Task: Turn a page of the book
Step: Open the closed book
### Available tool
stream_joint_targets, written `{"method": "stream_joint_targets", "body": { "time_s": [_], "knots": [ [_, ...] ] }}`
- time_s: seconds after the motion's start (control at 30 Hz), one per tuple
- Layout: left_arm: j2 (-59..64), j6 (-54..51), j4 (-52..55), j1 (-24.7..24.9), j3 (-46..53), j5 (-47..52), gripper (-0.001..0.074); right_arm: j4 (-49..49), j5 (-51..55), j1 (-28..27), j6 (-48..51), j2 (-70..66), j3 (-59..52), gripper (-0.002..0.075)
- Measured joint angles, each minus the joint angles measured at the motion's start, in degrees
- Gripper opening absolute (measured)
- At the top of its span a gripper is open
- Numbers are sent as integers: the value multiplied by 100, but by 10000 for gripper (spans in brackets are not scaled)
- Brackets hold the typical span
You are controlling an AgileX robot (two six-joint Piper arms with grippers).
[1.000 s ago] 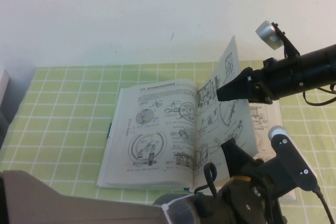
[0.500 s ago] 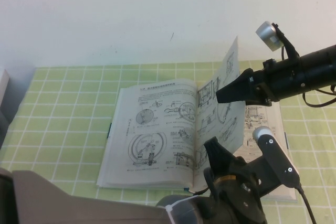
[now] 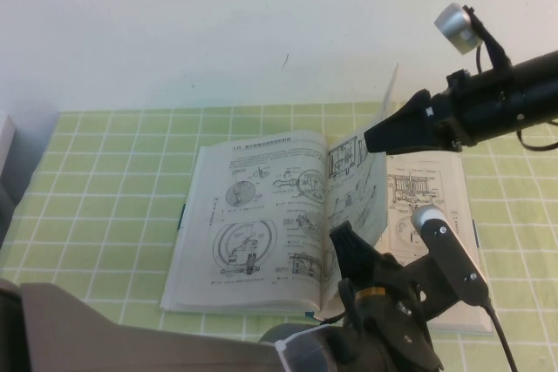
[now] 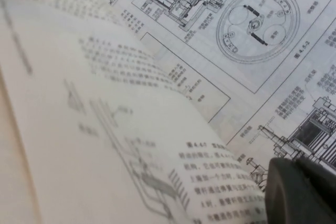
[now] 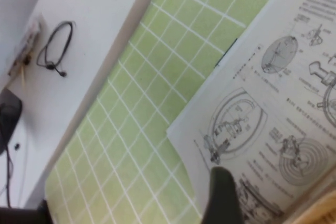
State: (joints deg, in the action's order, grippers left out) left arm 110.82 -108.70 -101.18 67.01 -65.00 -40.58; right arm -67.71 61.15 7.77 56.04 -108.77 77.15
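Observation:
The book (image 3: pixel 253 215) lies open on the green grid mat, its pages full of machine drawings. The page (image 3: pixel 373 185) stands lifted and curved over the spine. My right gripper (image 3: pixel 370 140) reaches in from the right and is wide open at the page near its upper edge. In the right wrist view one dark finger (image 5: pixel 223 198) shows over the book's left side (image 5: pixel 273 93). My left gripper (image 3: pixel 342 234) is shut, low at the book's front edge, right beside the lifted page. In the left wrist view its fingertip (image 4: pixel 299 192) sits next to the curved page (image 4: pixel 105 129).
The green mat (image 3: pixel 113 172) extends left of the book. A white wall rises behind it. A pale object (image 3: pixel 4 141) sits at the far left edge. In the right wrist view a looped cable (image 5: pixel 55 51) lies on a white surface beyond the mat.
My left gripper has moved left along the book's front edge toward the spine. My right gripper has risen a little, and the page has swung further over, showing more of the right-hand side.

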Motion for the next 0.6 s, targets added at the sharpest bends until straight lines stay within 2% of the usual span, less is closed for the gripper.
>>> {"method": "stream_joint_targets", "body": {
  "time_s": [0.23, 0.37, 0.5, 0.6],
  "knots": [
    [0, 22, 0, -110, 0, -57, -4, 1165, 166, -186, -698, 457, 278, 462],
    [0, 68, 0, -351, 0, 55, -4, 2307, 328, -259, -1109, 655, 283, 445],
    [0, 233, 0, -554, 0, 161, -4, 3254, 437, -259, -1383, 654, 114, 344],
    [0, 340, 0, -633, 0, 296, -4, 3390, 290, -259, -1383, 550, -156, 246]
  ]
}}
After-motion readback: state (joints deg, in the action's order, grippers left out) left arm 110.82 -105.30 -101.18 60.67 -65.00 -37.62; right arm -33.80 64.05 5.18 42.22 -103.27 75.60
